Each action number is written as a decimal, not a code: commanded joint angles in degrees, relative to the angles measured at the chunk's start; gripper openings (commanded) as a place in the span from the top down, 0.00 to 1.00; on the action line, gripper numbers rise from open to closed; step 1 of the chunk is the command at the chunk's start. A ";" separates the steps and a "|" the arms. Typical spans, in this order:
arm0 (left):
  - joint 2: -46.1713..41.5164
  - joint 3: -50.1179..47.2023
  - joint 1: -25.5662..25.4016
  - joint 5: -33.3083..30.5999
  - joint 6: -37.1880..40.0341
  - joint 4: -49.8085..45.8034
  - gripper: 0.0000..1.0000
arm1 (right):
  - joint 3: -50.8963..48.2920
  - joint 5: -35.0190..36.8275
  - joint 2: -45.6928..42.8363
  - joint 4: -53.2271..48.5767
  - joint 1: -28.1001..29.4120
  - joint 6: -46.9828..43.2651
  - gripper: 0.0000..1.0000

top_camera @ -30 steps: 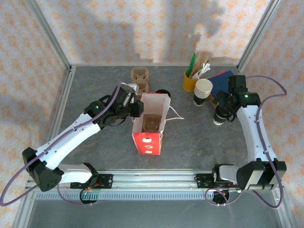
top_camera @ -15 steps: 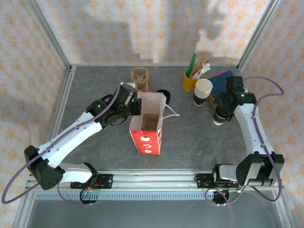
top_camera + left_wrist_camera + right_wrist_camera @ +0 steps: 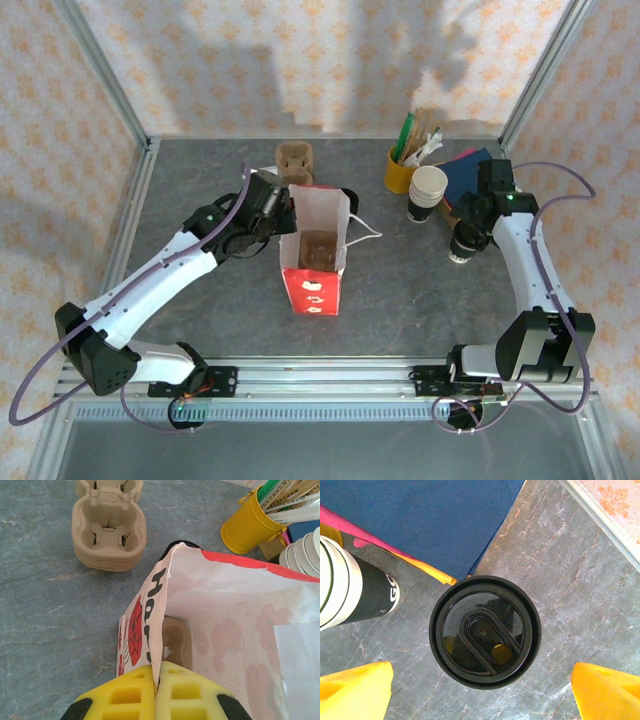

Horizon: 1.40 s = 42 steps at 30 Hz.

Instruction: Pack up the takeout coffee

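black-lidded takeout coffee (image 3: 485,631) stands clear between spread right jaws.

My desk (image 3: 420,300) is a grey, marbled slab, evenly lit, with only soft shadows on it. Behind the desk and on both sides of it stand walls (image 3: 200,60) papered cream with pale orange flowers. Silvery metal posts (image 3: 105,75) rise from the desk's far corners, blurred grey shadows lie across the wall behind it, and a metal rail (image 3: 330,375) runs along its near edge.
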 commanded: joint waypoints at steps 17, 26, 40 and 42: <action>2.81 3.81 4.30 -2.44 1.16 1.75 1.00 | -2.81 -2.31 2.15 -0.43 -1.00 -2.79 0.19; 3.34 2.92 4.30 -1.61 1.77 2.77 1.00 | -2.91 0.28 3.13 -1.59 -1.06 -3.58 0.09; 3.52 2.44 4.30 -1.67 2.04 3.13 1.00 | -2.79 -0.81 6.89 0.92 -1.79 -4.61 0.16; 3.51 2.52 4.30 -1.74 2.04 3.19 1.00 | -2.90 -1.07 7.33 0.98 -1.88 -4.66 0.16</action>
